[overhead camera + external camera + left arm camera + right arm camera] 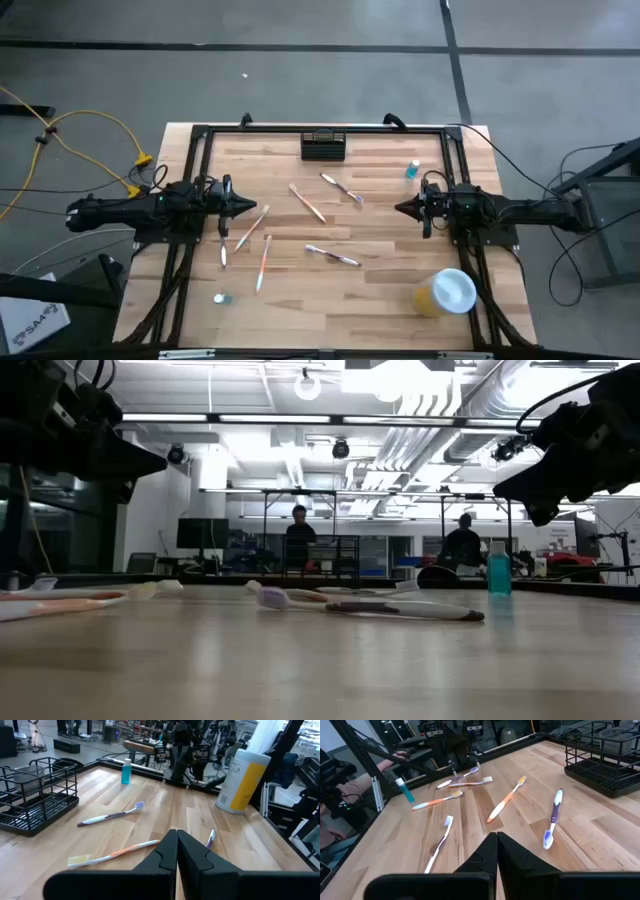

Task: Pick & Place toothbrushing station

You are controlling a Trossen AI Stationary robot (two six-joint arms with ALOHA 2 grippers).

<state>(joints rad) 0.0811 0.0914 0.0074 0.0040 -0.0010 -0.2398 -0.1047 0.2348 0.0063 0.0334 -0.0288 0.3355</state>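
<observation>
My left end effector (262, 209) hangs over the left part of the wooden worktop (380, 285), its two fingers pressed together to a point and holding nothing. My right end effector (398, 208) hangs over the right part, facing the left one across the middle, its fingers likewise closed tight and empty. In the low view both sit well above the surface.

The toothbrushing station (323, 146), a black wire caddy with slots on top, stands at the far edge of the worktop, near the middle, well apart from both end effectors. A clear plastic cup is in it.

Toothbrushes lie scattered between my two arms. An orange-handled toothbrush (307, 202) lies slanted just near of the caddy, with a purple-and-white toothbrush (342, 188) beside it to the right. Another purple-handled toothbrush (333, 256) lies nearer, toward the middle. Just under and near of my left end effector lie an orange-and-white toothbrush (252, 227), a second orange one (263, 263) and a pale toothbrush (223, 247), close together.

A small blue bottle (411, 171) stands upright at the far right, just far of my right end effector. A white canister with a yellow label and a white lid (445, 293) stands at the near right corner. A small pale object (220, 298) lies at the near left; I cannot tell what it is.

Beyond the far edge, two people (300, 532) stand in the room behind.
</observation>
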